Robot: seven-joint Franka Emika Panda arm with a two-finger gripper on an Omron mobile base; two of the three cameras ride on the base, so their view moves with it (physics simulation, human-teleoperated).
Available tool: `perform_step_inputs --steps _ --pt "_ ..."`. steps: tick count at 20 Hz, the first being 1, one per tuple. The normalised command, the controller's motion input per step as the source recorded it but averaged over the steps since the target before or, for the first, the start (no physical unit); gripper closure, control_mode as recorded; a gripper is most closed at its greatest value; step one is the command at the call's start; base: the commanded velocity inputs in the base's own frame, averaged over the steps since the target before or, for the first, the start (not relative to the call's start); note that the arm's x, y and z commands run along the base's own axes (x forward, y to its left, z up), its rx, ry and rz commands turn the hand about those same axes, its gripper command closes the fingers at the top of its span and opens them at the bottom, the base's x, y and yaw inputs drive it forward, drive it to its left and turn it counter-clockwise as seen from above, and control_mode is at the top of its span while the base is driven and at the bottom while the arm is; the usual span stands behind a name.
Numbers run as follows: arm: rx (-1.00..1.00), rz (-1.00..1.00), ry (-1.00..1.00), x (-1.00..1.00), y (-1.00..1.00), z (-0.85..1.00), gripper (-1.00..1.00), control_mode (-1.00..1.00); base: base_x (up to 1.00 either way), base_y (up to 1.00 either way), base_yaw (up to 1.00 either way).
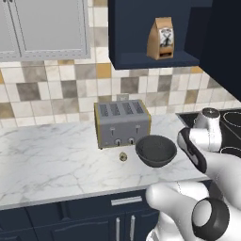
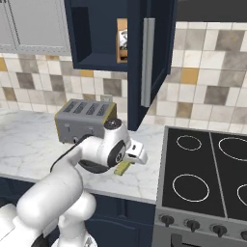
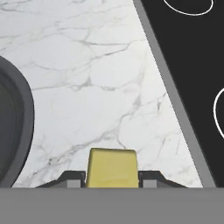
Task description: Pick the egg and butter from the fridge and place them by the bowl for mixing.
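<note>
White jointed arm bent forward and low over the white marble-veined desk (image 1: 52, 160), wrist tipped down just right of the bowl. Hanging above the bare desk strip between bowl and cooktop.

At the back of the desk, behind and left of the bowl: boxy brushed-metal four-slot toaster (image 1: 122, 123) with yellowish edges. Just in front of it, tiny tan-beige roundish egg (image 1: 123, 156), resting on the marble close to the left side of the round, deep, dark charcoal-grey bowl (image 1: 156, 150), smooth and thin-rimmed. Above, brown paper bag (image 1: 161, 38) on an open navy shelf. Further right, flat black glossy cooktop (image 2: 207, 169) with white ring marks.

Gripper (image 3: 112, 177) clenched on the small pale-yellow rectangular butter block (image 3: 112, 168), matte and square-edged, one dark fingertip pressing each side. Butter held above the desk, right of the bowl's rim.
</note>
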Motion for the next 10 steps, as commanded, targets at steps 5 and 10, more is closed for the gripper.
perform_step_inputs --steps 5,10 --pt "0.04 0.03 -0.09 0.24 -0.03 -0.29 1.00 -1.00 0.00 0.00 0.00" --pt "0.06 0.00 0.00 0.33 0.00 -0.20 1.00 -1.00 0.00 0.00 0.00"
